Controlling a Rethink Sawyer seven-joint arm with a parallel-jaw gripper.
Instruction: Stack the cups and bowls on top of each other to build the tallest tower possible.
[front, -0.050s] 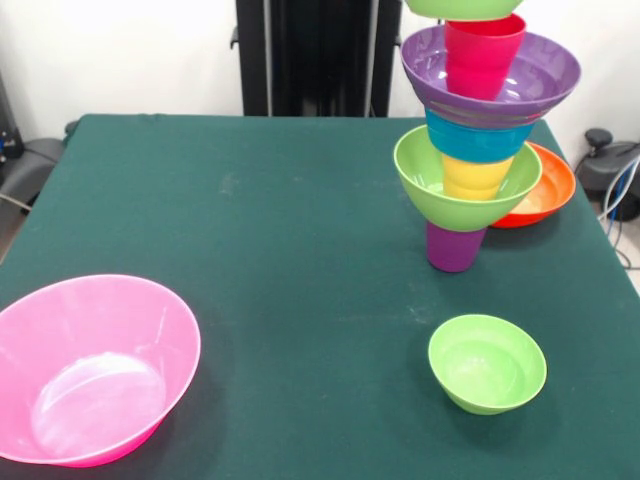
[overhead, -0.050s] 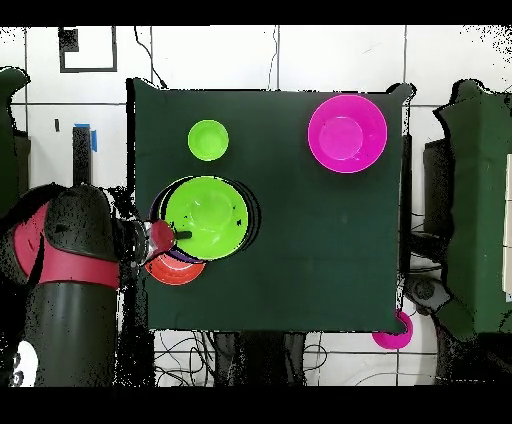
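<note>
Seven glossy plastic pieces form the tower, which we log at the green table's two o'clock, purple cup at base. Orange-red bowl stands apart behind. Small lime bowl at five, hot-pink bowl at eight. Gripper beside the tower top; we cannot tell its state.
</note>
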